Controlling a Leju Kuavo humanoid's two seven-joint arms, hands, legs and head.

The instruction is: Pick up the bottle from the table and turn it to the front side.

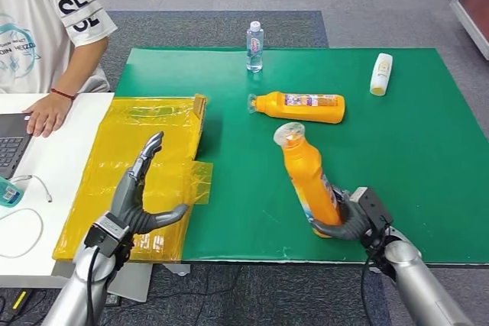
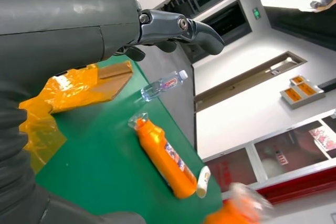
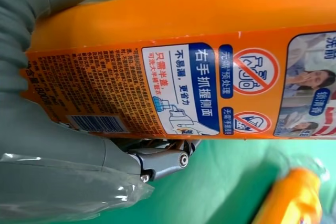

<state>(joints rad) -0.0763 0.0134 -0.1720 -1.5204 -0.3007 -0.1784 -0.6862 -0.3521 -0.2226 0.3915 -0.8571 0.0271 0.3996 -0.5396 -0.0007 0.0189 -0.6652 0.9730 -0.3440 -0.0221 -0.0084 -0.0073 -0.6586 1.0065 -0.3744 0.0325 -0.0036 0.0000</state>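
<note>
My right hand [image 1: 344, 221] grips the base of an orange bottle [image 1: 306, 175], which is lifted and tilted with its clear-wrapped cap [image 1: 289, 134] pointing up and away. In the right wrist view the orange bottle [image 3: 190, 61] shows its back label with a barcode, and my right hand [image 3: 59, 161] wraps around it. A second orange bottle [image 1: 302, 106] lies on its side on the green mat [image 1: 421, 158] beyond the held one. My left hand [image 1: 138, 188] hovers open over the yellow plastic sheet [image 1: 144, 158], fingers spread, holding nothing.
A small clear water bottle [image 1: 254, 46] stands at the mat's far edge. A white bottle [image 1: 381, 74] lies at the far right. A person sits at the far left with a hand [image 1: 46, 114] by a laptop [image 1: 11, 141] on the white table [image 1: 63, 158].
</note>
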